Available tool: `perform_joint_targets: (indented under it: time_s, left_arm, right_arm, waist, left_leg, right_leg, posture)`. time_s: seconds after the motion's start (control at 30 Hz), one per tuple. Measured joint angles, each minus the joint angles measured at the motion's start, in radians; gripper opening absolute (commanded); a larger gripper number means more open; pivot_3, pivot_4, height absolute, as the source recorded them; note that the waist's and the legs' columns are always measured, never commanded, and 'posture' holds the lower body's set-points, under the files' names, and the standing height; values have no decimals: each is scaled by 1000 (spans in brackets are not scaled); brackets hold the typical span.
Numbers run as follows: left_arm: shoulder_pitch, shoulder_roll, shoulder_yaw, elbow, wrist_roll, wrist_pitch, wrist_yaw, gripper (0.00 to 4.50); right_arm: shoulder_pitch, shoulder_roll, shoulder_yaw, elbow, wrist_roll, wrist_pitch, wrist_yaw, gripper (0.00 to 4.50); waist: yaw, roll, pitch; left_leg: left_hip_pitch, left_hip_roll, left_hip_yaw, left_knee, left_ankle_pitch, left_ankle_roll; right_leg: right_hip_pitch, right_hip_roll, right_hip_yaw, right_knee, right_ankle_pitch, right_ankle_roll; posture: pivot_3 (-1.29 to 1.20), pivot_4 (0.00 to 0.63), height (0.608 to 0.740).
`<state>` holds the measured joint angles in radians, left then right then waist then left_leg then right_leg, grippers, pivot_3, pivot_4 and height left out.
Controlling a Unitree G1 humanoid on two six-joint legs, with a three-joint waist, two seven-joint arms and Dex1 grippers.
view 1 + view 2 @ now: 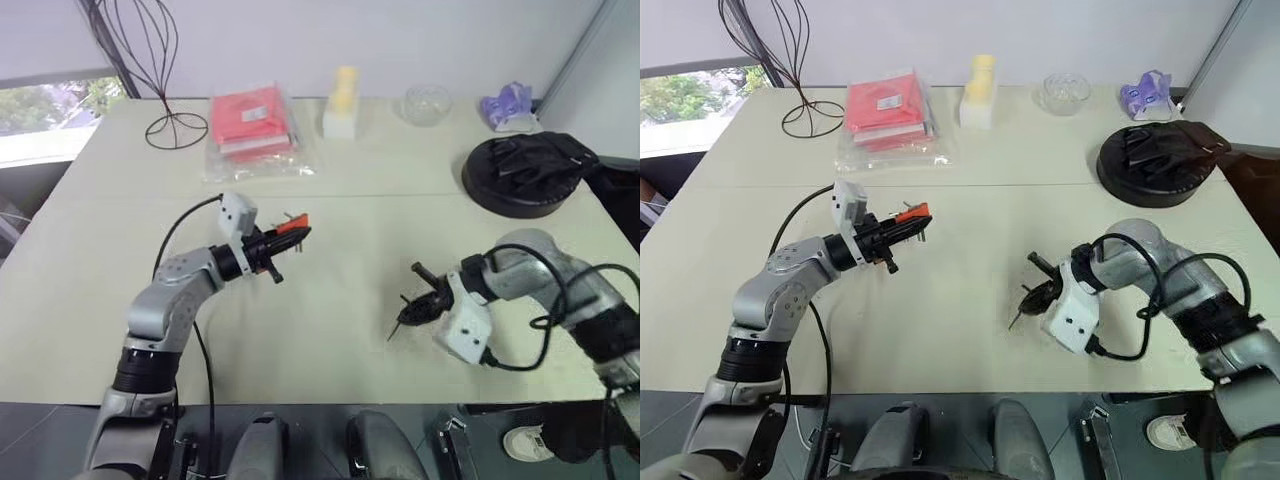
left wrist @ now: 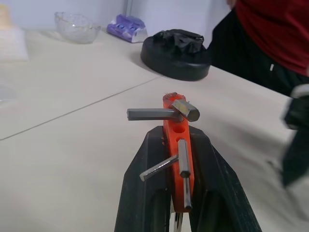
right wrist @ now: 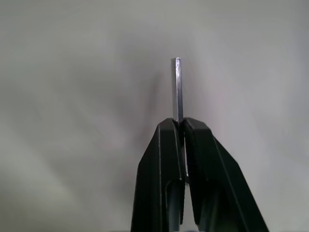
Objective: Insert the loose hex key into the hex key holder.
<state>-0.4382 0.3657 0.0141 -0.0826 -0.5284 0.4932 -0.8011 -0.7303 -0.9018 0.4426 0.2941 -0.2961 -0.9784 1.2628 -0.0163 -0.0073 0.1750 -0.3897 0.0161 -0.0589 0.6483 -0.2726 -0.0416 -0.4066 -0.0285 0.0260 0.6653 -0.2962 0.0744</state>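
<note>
1. The holder (image 2: 176,145) is clamped between the fingers of the left gripper (image 1: 272,247), held above the counter (image 1: 330,330) left of centre, with its orange end pointing toward the middle.
2. At least four keys are seen already seated in the holder, sticking out at different angles; at least one empty hole is visible between them in the left wrist view.
3. The key (image 3: 177,89) is pinched by the right gripper (image 1: 412,308), whose fingers are closed tight on it; its straight end projects beyond the fingertips, down toward the counter.
4. The two grippers are kept well apart, so no insertion has been begun.
5. A miss is judged likely: the holes are small and the key thin, so a slight tilt would send its tip against the orange face instead of into a hole.
6. The seated keys could be struck on approach, since they jut across the path to the free hole.
7. The key could be twisted or pushed back in its narrow pinch if it is pressed off-axis.
8. The holder could be rotated within its clamp by sideways force.
</note>
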Motion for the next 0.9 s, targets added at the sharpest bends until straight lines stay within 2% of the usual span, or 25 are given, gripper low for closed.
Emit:
perform_joint_targets:
  time_s: [0.13,0.17,0.3,0.4,0.43,0.5,0.6,0.67,0.77,0.83,0.9]
  left_arm:
    - [4,2,1,-4,-4,3,4,0]
    - [5,3,2,-5,-4,4,5,0]
    - [5,3,2,-19,-7,9,17,0]
    - [7,3,2,-28,-8,16,21,0]
    - [11,2,2,-33,-8,18,23,0]
    - [21,2,5,-39,-9,20,27,0]
    - [27,1,8,-40,-11,23,35,0]
    - [27,-1,7,-40,-14,23,35,0]
    - [26,-4,-1,-37,-13,22,26,0]
    - [19,-7,-6,-31,-12,22,21,0]
    - [4,-15,-10,-20,-12,21,18,0]
  right_arm:
    - [-56,12,26,121,-81,-115,-66,1982]
    - [-57,13,31,134,-82,-132,-79,2603]
    - [-79,13,35,146,-94,-194,-134,4441]
    - [-81,10,35,141,-98,-182,-156,4441]
    - [-63,2,27,111,-68,-99,-144,4441]
    - [-7,-7,-24,4,62,183,-107,4441]
    - [35,-7,-122,-247,313,704,-85,4441]
    - [54,-11,-198,-449,514,1101,-115,4441]
    - [51,20,-270,-613,715,1610,-231,4441]
    - [32,122,-336,-626,787,1938,-362,4441]
    - [5,316,-481,-622,803,2298,-525,4441]
  waist:
    - [6,0,0]
    - [6,0,0]
    - [5,0,0]
    - [5,0,0]
    - [5,0,0]
    - [5,0,0]
    - [2,0,0]
    - [5,0,0]
    - [7,0,0]
    - [5,0,0]
    - [5,0,-1]
  left_leg:
    - [-1,0,0,0,0,0]
    - [-1,0,0,0,0,0]
    - [-1,0,0,0,0,0]
    - [-1,0,0,1,0,0]
    - [-1,0,0,1,0,0]
    - [-1,1,-1,1,0,0]
    - [-1,1,-3,1,0,0]
    - [-1,3,-5,1,-2,4]
    - [-1,3,-5,1,-3,5]
    - [-1,1,-4,1,-3,5]
    - [-2,0,-4,0,-2,4]
  right_leg:
    - [0,-1,0,0,0,0]
    - [0,-2,0,0,0,0]
    - [1,-2,0,0,0,0]
    - [1,-2,0,0,0,0]
    - [1,-2,0,0,0,0]
    - [1,-2,1,0,0,0]
    - [1,-3,1,0,0,0]
    - [1,-3,1,1,0,0]
    - [1,-4,0,0,0,0]
    - [1,-3,1,0,0,0]
    - [0,-3,1,2,0,0]
  posture:
    - [0,150,740]
    - [0,150,740]
    - [0,150,740]
    - [0,150,740]
    - [0,150,740]
    - [0,150,740]
    - [0,150,740]
    - [0,150,740]
    - [0,150,740]
    - [0,150,740]
    - [0,150,740]
